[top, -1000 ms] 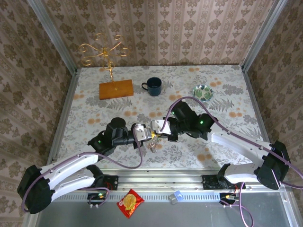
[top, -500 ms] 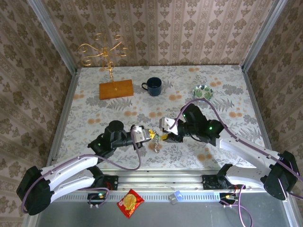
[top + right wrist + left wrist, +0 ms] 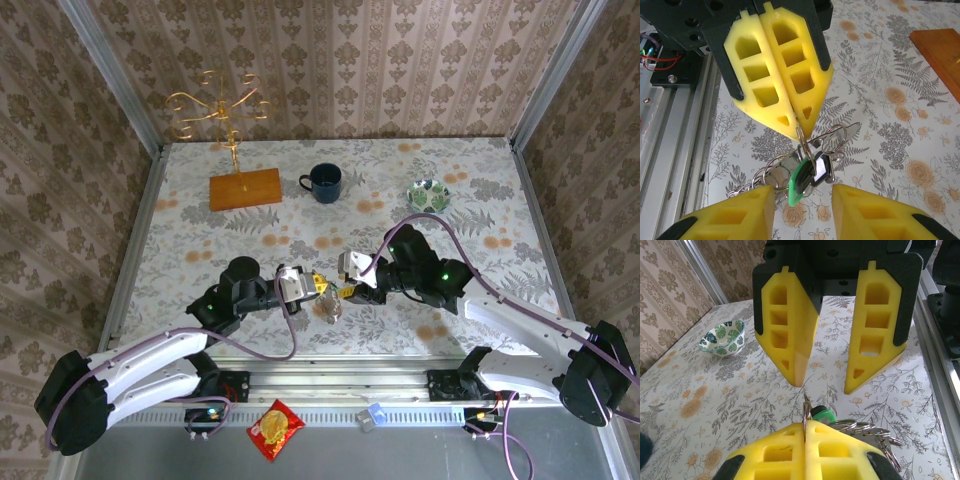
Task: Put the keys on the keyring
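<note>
Right now the left tool (image 3: pixel 318 286) is clamped tight on a thin loop of the keyring (image 3: pixel 801 139), pinching it at its very tip, well above the near middle of the bench (image 3: pixel 200 230). Beneath that pinch hangs the bunch: the green-headed key (image 3: pixel 798 182), a black-headed key (image 3: pixel 821 167) just beside it, and several wire rings (image 3: pixel 837 137) tangled together. The right tool (image 3: pixel 345 291) faces it nose to nose, jaws partly apart and gripping nothing, the green key head just in front of the gap. Well apart, at the back, sit a dark mug (image 3: pixel 325 182) and a patterned bowl (image 3: pixel 428 194).
</note>
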Controlling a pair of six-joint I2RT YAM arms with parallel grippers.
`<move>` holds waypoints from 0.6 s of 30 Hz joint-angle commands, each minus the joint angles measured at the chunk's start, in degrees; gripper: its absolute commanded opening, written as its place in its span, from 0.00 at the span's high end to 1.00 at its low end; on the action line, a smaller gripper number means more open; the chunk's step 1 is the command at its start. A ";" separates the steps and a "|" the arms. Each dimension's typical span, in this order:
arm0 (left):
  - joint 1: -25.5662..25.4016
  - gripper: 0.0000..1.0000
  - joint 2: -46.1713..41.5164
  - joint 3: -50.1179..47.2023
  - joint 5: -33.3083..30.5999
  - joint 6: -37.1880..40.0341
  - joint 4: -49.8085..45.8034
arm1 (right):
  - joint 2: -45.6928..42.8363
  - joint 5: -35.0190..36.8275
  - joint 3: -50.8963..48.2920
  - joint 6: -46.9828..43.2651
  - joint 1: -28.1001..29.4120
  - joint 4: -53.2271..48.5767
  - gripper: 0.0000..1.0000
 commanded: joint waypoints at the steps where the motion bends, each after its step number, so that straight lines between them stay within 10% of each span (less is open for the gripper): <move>1: -0.02 1.00 -0.95 0.10 2.00 -1.10 2.84 | 0.75 -1.33 1.39 0.26 0.02 1.59 0.65; 18: -0.01 1.00 -0.53 0.86 2.79 -0.54 2.71 | 2.83 -2.98 3.48 -0.45 0.00 2.23 0.76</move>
